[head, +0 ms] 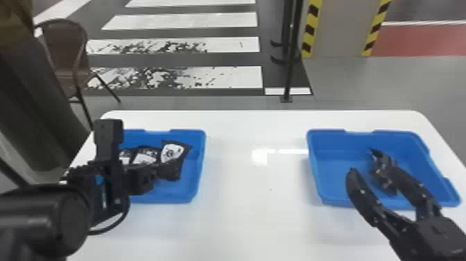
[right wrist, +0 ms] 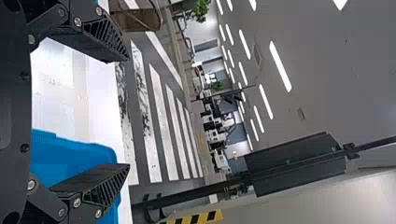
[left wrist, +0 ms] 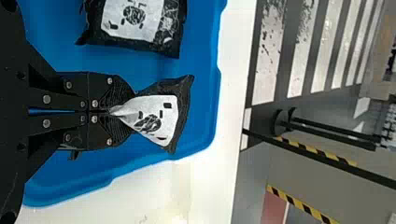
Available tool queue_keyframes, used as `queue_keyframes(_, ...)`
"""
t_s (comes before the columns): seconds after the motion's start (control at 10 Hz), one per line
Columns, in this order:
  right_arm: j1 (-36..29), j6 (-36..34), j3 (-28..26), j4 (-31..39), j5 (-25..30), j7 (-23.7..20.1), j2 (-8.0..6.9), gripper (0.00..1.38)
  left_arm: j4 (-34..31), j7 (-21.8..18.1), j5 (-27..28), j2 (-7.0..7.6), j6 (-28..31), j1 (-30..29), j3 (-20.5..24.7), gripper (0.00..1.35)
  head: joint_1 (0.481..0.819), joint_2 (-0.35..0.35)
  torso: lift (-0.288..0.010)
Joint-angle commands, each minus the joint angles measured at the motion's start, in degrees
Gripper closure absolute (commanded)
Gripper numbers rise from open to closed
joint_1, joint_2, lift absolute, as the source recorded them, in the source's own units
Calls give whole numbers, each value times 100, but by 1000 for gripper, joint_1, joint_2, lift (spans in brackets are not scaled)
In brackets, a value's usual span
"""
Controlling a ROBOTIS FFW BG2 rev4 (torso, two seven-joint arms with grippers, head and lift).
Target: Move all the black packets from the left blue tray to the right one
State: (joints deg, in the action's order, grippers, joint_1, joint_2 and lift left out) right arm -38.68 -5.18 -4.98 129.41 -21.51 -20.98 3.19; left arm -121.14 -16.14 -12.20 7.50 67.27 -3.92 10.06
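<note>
In the left blue tray (head: 197,173), my left gripper (head: 154,175) is shut on the near end of the rightmost black packet (head: 172,152). Its white label faces up in the head view. The left wrist view has my left gripper (left wrist: 112,112) pinching the narrowed end of this packet (left wrist: 152,119), with a second packet (left wrist: 135,21) apart from it. More black packets (head: 145,157) lie to its left. My right gripper (head: 361,162) is open over the right blue tray (head: 333,177); I cannot tell what the dark shape beside its farther finger is. Nothing sits between the fingertips of my right gripper (right wrist: 125,112).
Both trays stand on a white table (head: 256,180), with a wide stretch of tabletop between them. Beyond the far edge are a chair (head: 64,48), a black pole (head: 290,69) and a pillar with striped edges (head: 339,27).
</note>
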Motion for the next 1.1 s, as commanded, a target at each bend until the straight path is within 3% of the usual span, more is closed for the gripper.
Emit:
queue_keyframes(0.0, 155, -227, 258, 17, -237, -55, 138, 228, -606, -91, -356, 6, -216, -409, -23, 1211, 695, 77, -140)
queue_keyframes(0.2, 521, -550, 338, -137, -272, -354, 164, 228, -873, -311, -871, 41, -652, -662, -332, 1211, 695, 78, -140)
queue_keyframes(0.5, 1196, -832, 521, -587, -432, -741, 182, 228, -957, -451, -1190, 112, -807, -733, -800, 1211, 695, 22, -140)
queue_keyframes(0.7, 1477, -986, 806, -742, -774, -741, 305, 226, -957, -469, -1430, 156, -877, -690, -1212, 1211, 695, -2, -140)
queue_keyframes(1.0, 1773, -986, 1035, -1009, -1083, -732, 375, 228, -957, -486, -1727, 226, -934, -550, -1669, 1211, 695, -34, -140)
